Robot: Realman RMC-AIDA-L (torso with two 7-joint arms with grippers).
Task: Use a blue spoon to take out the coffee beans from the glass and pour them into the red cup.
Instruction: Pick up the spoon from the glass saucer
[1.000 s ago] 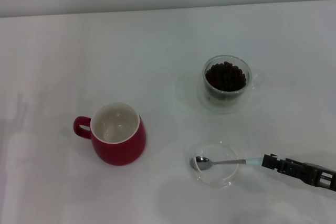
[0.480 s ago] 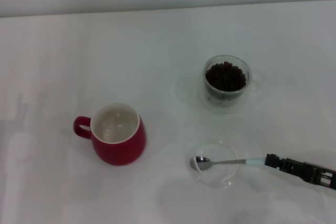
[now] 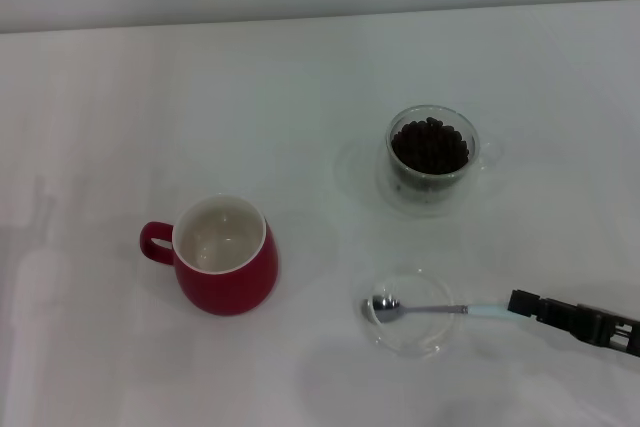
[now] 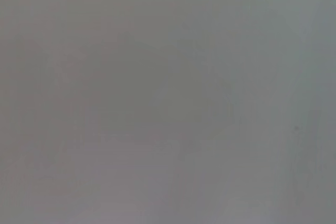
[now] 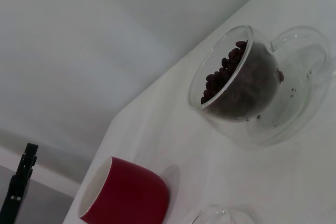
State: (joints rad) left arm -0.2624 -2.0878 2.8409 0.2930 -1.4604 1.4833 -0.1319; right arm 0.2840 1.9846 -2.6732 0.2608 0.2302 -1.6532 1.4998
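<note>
Low, right gripper (image 3: pixel 516 302) at blue spoon (image 3: pixel 440 308) handle's end

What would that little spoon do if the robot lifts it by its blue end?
The blue spoon looks stiff, so it should come up in one piece. With the right gripper at its pale handle tip, the metal bowl may droop or swivel. It rests across the shallow glass dish, which it might nudge.

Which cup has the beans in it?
The glass, the see-through one, holds the dark coffee beans. The red cup shows only its white inside.
</note>
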